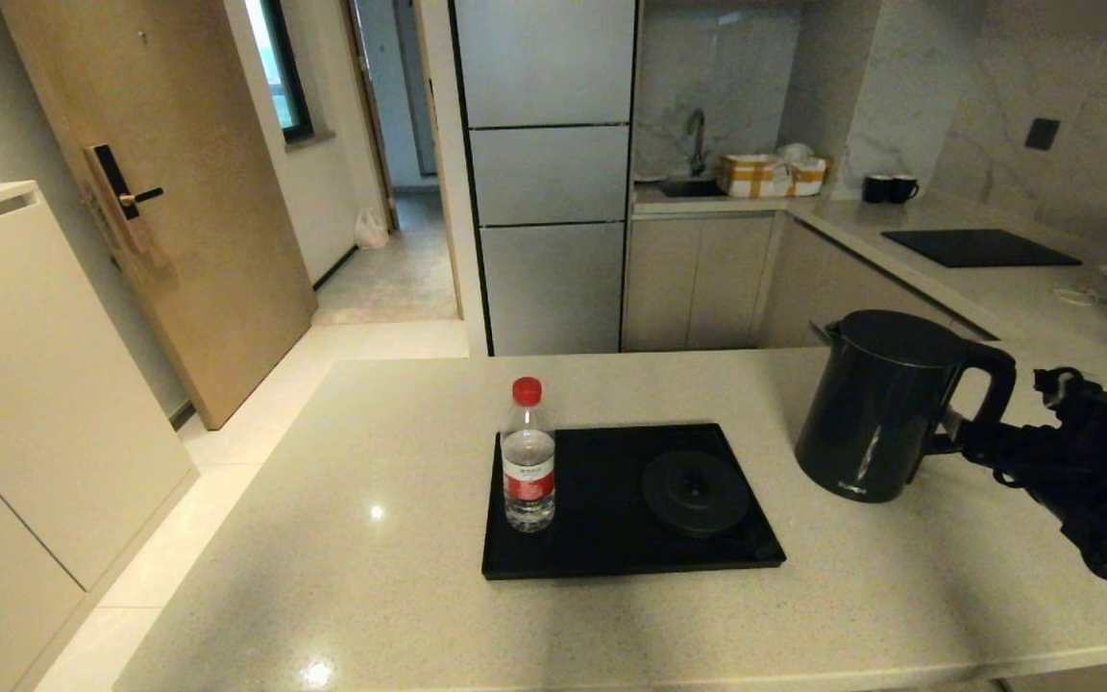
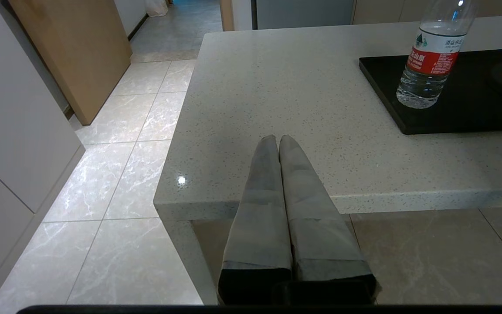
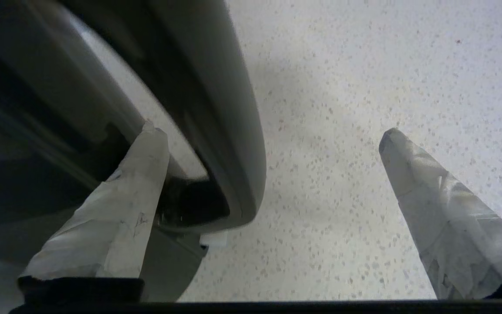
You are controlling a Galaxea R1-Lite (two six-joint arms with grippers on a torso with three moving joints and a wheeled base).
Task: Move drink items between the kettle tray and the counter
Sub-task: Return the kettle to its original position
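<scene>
**A:** so where's the kettle [image 1: 878,407] at? On its tray?

**B:** nope. It stands upright on the surface [image 1: 400,586], well off to the right of the kettle tray [image 1: 602,553], long axis straight up. Spout points away toward the far-left, loop handle points right, toward the robot's right arm.

**A:** and the right tool [image 1: 947,444], is it holding it?

**B:** it's right at the handle, but the fingers are spread wide apart. In the right wrist view one finger [image 3: 120,209] sits inside the handle loop next to the kettle body and the other one [image 3: 442,209] is out over bare stone, so the handle lies between them. Whether that inner finger touches anything, can't tell.

**A:** water bottle [image 1: 528,457]?

**B:** upright on the tray's left part, red cap up, red label round the middle. The round base disc [image 1: 695,492] on the tray's right half has nothing on it.

**A:** other arm?

**B:** left tool [image 2: 279,140] hangs at the near-left edge of the surface, fingers pressed together, holding nothing. Bottle and tray are off to its side.

**A:** anything else around?

**B:** two black mugs [image 1: 888,188] and a black cooktop panel [image 1: 979,248] on the far counter.
</scene>
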